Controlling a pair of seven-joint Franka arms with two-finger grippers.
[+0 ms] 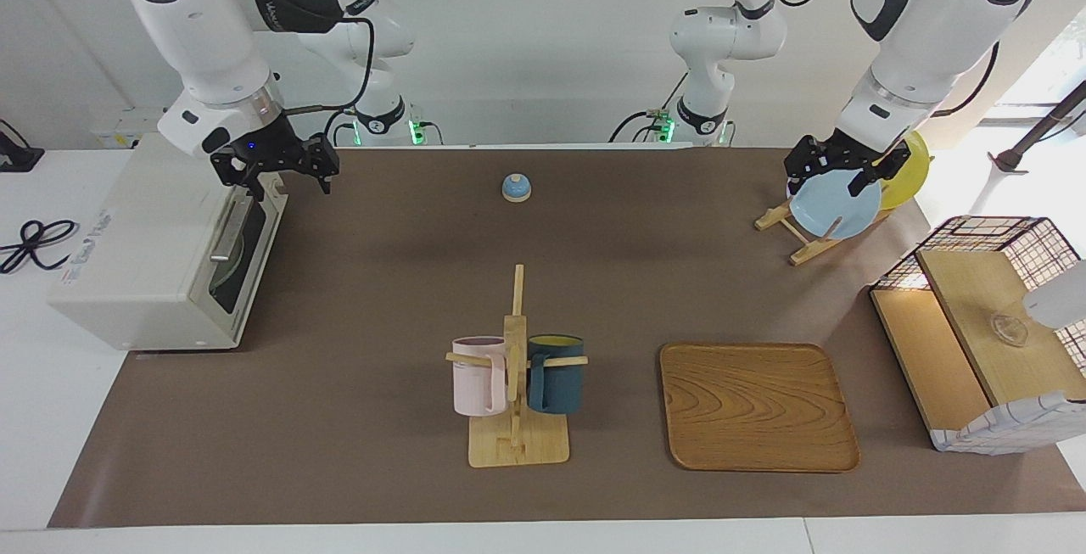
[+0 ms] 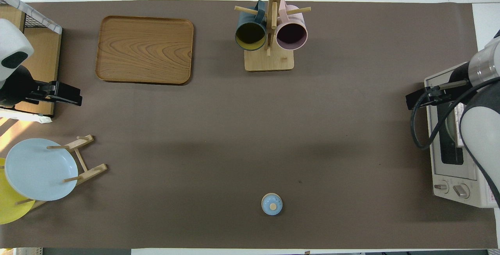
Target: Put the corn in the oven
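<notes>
- A brown-covered counter point(image 1: 382, 299) against a white wall carries everything.
- The oven point(image 1: 161, 257) sits at the right arm's end, door shut, front toward the counter's middle.
- No corn is visible; I judge it is inside.
- The right hand point(image 1: 284, 168) hangs spread and empty over the oven's top front edge; bare counter lies before the door.
- The left hand point(image 1: 836, 170) waits, parted, over the counter between the plate rack point(image 1: 793, 232) and the tray.
</notes>
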